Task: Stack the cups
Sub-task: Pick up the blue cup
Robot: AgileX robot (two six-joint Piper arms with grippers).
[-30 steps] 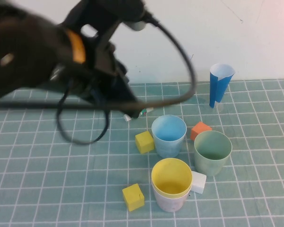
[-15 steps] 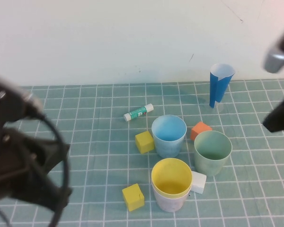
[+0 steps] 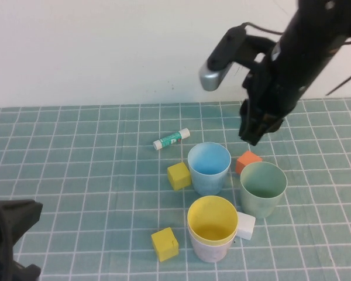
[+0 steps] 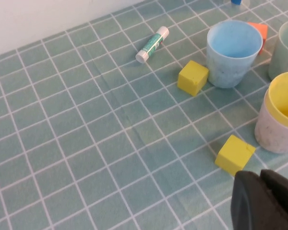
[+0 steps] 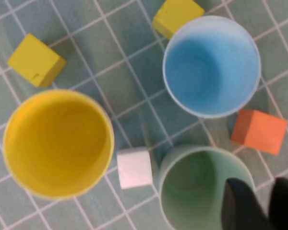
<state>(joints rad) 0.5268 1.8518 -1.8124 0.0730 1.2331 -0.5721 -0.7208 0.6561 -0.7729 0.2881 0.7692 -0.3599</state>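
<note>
While the yellow cup (image 3: 212, 220) sits nested inside the pink cup (image 3: 211, 250) near the front of the bench (image 3: 76, 175), the other two cups stand apart on their own. The light blue cup (image 3: 209, 167) stands upright just beyond that pair, and the pale green cup (image 3: 262, 188) stands upright to its right.

A yellow cube (image 3: 179, 175) lies just left of the light blue cup, seemingly against its wall. An orange cube (image 3: 247, 161) sits between the light blue and pale green cups, on their far side. A white cube (image 3: 244, 225) rests beside the stacked pair, between it and the pale green cup. A second yellow cube (image 3: 164, 244) lies near the front, left of the stack. A glue stick (image 3: 171, 139) lies on its side farther back and to the left.

The right end effector (image 5: 259, 203) hangs in the air above the pale green cup and the orange cube, over the far right part of the group; its fingers (image 5: 237, 206) stand slightly apart, with a narrow gap between them, and hold nothing. The left end effector (image 4: 264, 201) is high above the near left corner of the bench, well apart from the cups; its fingers are closed together and empty.
</note>
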